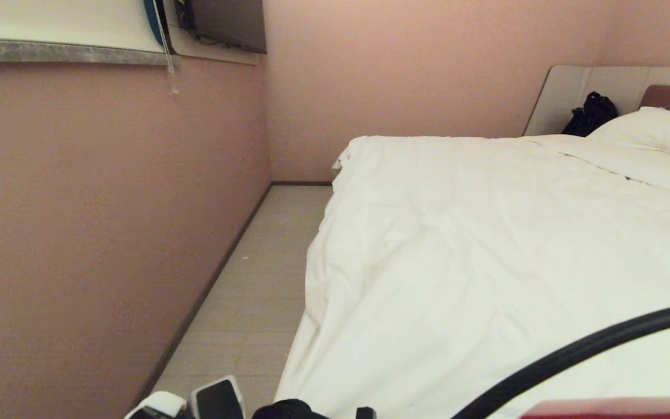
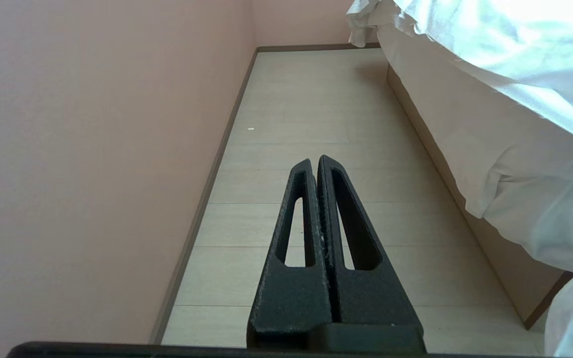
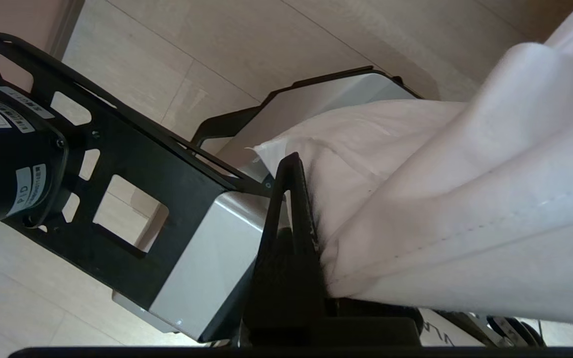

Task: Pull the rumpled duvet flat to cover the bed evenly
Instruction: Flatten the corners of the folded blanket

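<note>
The white duvet [image 1: 486, 244] lies wrinkled over the bed, and its edge hangs down the side next to the floor strip. The bed's beige headboard [image 1: 567, 93] stands at the far right. In the right wrist view my right gripper [image 3: 301, 164] is shut on a bunched edge of the duvet [image 3: 465, 199]. The fabric covers one finger and stretches away in taut folds, low beside my own base. My left gripper [image 2: 315, 160] is shut and empty. It hangs parked over the floor, beside the bed's base [image 2: 510, 273] and apart from the overhanging duvet [image 2: 515, 64].
A pink wall [image 1: 108, 233] runs close along the left, leaving a narrow strip of floor [image 1: 265, 279] beside the bed. A pillow [image 1: 655, 131] and a black bag [image 1: 591, 113] sit by the headboard. My silver and black chassis [image 3: 207, 258] is right beside the right gripper. A black cable [image 1: 573, 349] arcs across the near corner.
</note>
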Controlling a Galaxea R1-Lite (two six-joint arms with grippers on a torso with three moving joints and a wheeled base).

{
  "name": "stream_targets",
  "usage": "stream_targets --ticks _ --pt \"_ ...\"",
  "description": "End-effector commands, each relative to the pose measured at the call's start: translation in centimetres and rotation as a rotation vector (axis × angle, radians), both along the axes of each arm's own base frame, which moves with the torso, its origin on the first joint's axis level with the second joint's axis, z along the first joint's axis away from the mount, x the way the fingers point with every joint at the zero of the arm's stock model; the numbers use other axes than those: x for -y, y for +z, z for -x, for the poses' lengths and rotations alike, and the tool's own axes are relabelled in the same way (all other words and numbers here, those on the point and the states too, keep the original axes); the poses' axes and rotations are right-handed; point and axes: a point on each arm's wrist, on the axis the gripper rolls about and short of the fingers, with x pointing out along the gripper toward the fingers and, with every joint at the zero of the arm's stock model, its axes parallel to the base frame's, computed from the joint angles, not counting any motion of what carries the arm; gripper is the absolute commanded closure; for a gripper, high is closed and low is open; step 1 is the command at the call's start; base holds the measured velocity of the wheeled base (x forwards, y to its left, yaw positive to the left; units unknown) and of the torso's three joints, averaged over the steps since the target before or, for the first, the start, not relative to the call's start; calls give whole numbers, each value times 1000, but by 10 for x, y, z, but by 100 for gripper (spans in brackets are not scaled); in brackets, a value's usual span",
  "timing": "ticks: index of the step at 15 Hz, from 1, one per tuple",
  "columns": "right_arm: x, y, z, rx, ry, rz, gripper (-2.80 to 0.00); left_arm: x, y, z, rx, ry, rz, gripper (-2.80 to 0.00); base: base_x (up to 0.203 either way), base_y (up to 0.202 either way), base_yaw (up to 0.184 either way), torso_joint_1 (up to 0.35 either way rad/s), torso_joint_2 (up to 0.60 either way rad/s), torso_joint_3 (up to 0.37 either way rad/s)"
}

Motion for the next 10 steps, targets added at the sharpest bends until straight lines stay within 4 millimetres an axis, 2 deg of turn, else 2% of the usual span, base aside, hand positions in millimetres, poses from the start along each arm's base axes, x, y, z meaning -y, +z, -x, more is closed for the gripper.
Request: stream_targets --ticks 1,6,7,10 --pt "-1 -4 0 -4 -4 11 0 0 0 0 1 0 0 0 0 0 0 0 0 0" --pt "1 -4 -11 -4 -34 9 0 0 0 0 1 1 0 0 0 0 0 0 0 0" --pt "1 -5 -12 -6 -37 12 -280 0 0 0 1 -1 0 0 0 0 0 0 0 0" --pt "5 1 -14 -7 -44 7 -280 0 0 0 1 -1 0 0 0 0 0 0 0 0"
